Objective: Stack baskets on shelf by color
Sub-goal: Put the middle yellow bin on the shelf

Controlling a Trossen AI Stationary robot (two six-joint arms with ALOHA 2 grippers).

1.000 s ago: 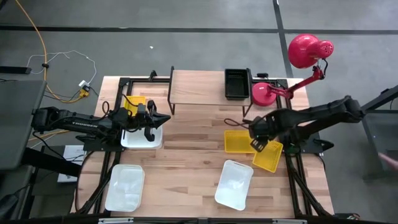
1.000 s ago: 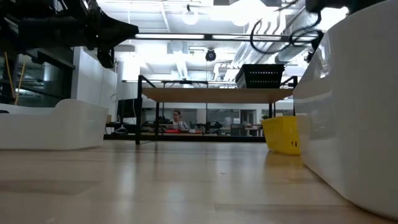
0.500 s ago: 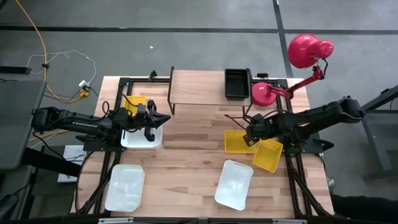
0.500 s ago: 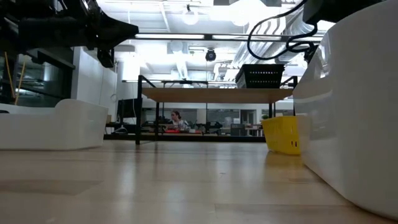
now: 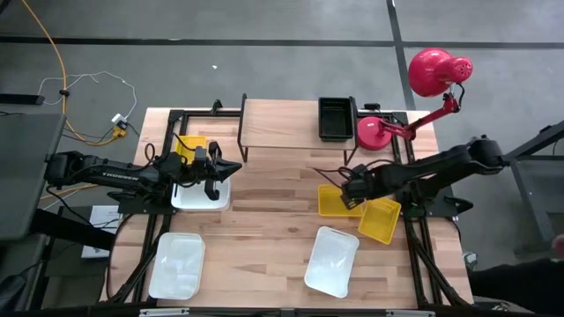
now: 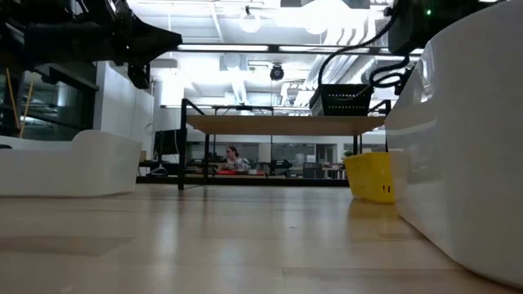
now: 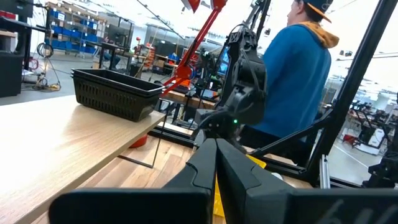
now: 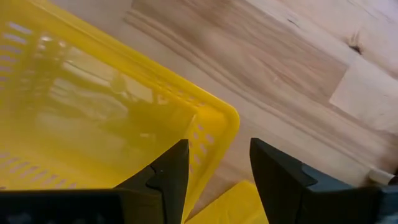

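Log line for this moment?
right gripper: open, astride yellow basket rim | left gripper: shut, above white basket | shelf: black basket

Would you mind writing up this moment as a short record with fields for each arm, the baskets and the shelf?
right pincer: open, straddling the corner rim of a yellow basket on the table
left pincer: shut, empty, above a white basket
shelf: holds only the black basket, at its right end
other baskets: second yellow basket beside the first; two white baskets at the near edge
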